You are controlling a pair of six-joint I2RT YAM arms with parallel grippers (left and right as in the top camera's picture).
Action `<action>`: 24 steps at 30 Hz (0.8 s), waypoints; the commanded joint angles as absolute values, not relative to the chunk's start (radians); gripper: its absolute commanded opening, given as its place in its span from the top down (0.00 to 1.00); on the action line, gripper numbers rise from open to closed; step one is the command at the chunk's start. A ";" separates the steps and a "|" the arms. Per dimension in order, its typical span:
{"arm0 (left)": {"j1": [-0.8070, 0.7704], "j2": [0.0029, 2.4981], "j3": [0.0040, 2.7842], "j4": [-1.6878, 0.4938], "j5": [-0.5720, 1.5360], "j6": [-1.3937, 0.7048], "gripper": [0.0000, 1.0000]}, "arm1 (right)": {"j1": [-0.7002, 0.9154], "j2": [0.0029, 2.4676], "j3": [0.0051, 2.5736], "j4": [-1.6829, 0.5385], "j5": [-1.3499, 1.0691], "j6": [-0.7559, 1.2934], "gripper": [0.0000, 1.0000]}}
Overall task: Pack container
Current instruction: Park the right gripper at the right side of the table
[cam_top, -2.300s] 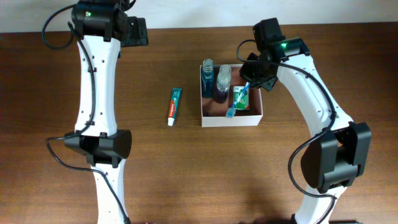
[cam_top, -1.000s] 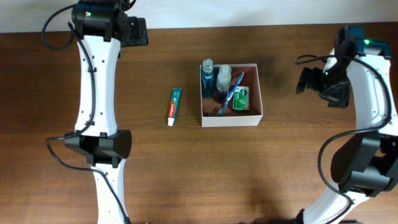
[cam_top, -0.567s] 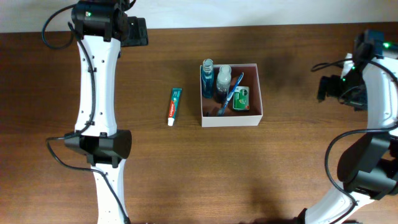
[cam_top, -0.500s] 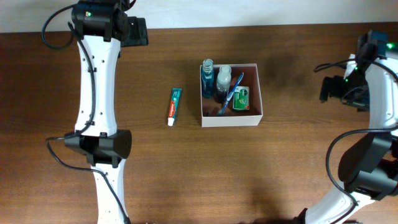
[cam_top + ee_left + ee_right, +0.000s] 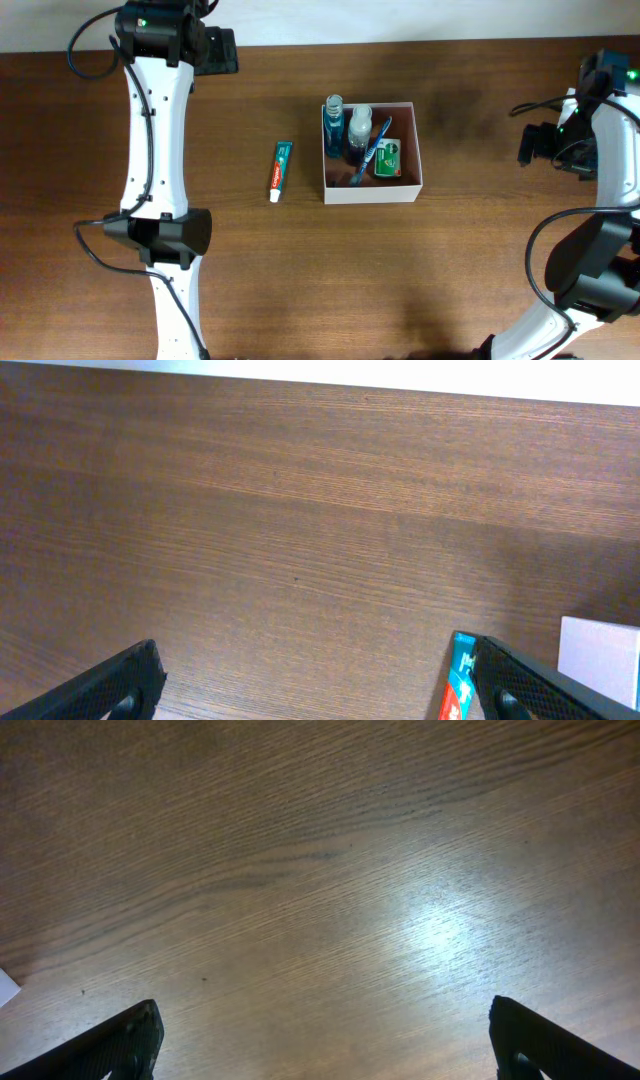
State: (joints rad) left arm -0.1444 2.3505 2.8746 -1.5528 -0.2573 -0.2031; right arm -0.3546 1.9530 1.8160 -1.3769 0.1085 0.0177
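Observation:
The container [image 5: 372,192], a square white-walled box, sits mid-table. Inside it are two blue bottles [image 5: 345,128], a blue toothbrush [image 5: 371,152] lying slantwise and a green packet [image 5: 390,158]. A toothpaste tube [image 5: 281,170] lies on the wood to the container's left. My left gripper [image 5: 222,50] hangs open at the far left; in its wrist view the tube's end [image 5: 458,685] shows beside the right finger [image 5: 535,688], and a container corner [image 5: 600,650] shows too. My right gripper [image 5: 530,146] stands open near the right edge, over bare wood [image 5: 330,920].
The brown wooden table [image 5: 300,280] carries nothing else. A white wall strip [image 5: 300,20] runs along the far edge. Both arm bases [image 5: 160,238] stand near the front, left and right [image 5: 590,270].
My right gripper drew back from over the container to the table's right edge, and the toothbrush now lies in the container. The left arm has not moved.

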 commanded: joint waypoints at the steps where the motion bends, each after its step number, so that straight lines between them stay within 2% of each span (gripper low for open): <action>1: -0.141 2.339 2.886 -1.554 -0.250 -0.212 0.01 | -0.355 1.921 1.826 -1.376 0.125 0.011 0.01; 19: -0.142 2.339 2.886 -1.522 -0.193 -0.217 0.01 | -0.355 1.921 1.826 -1.376 0.125 0.011 0.01; 24: -0.142 2.339 2.886 -1.560 -0.035 -0.216 0.01 | -0.355 1.921 1.826 -1.376 0.125 0.011 0.01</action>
State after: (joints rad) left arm -0.1444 2.3505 2.8746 -1.5345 -0.1577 -0.2058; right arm -0.3546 1.9530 1.8160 -1.3769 0.1085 0.0177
